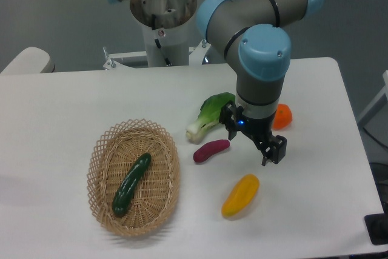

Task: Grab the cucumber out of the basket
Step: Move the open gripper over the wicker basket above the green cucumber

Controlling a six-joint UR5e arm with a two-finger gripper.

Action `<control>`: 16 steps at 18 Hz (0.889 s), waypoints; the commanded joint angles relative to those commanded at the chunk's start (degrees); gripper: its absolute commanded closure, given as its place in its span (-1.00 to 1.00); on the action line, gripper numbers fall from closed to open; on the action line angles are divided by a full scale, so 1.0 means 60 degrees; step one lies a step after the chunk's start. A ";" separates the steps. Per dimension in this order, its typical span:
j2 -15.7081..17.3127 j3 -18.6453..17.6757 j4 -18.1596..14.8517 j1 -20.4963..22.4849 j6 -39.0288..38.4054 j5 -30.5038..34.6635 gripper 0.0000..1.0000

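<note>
The dark green cucumber point(131, 184) lies diagonally inside the oval wicker basket point(102, 161) at the front left of the white table. My gripper point(251, 141) hangs to the right of the basket, above the table between the purple sweet potato and the orange fruit. Its fingers point(276, 150) are apart and hold nothing. The gripper is well clear of the cucumber.
A green-and-white bok choy point(209, 115) lies just left of the gripper. A purple sweet potato point(211, 150) lies below it. A yellow pepper point(240, 195) lies in front of the gripper. An orange fruit point(282, 116) sits partly behind the wrist.
</note>
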 joint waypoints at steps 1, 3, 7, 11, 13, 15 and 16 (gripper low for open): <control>0.0000 -0.0029 0.0000 -0.0015 0.0000 -0.0014 -1.00; 0.0029 -0.0116 -0.0015 -0.0029 -0.0029 0.0000 -1.00; 0.0219 -0.0643 -0.0015 -0.0073 -0.0409 0.0000 -1.00; 0.0206 -0.0849 0.0058 -0.0698 -0.2288 0.0087 -1.00; 0.0146 -0.1010 0.0015 -0.0980 -0.3189 0.0423 -1.00; 0.0176 -0.1302 0.0088 -0.1331 -0.3733 0.0746 -1.00; 0.0176 -0.1449 0.0088 -0.1478 -0.4171 0.0776 -1.00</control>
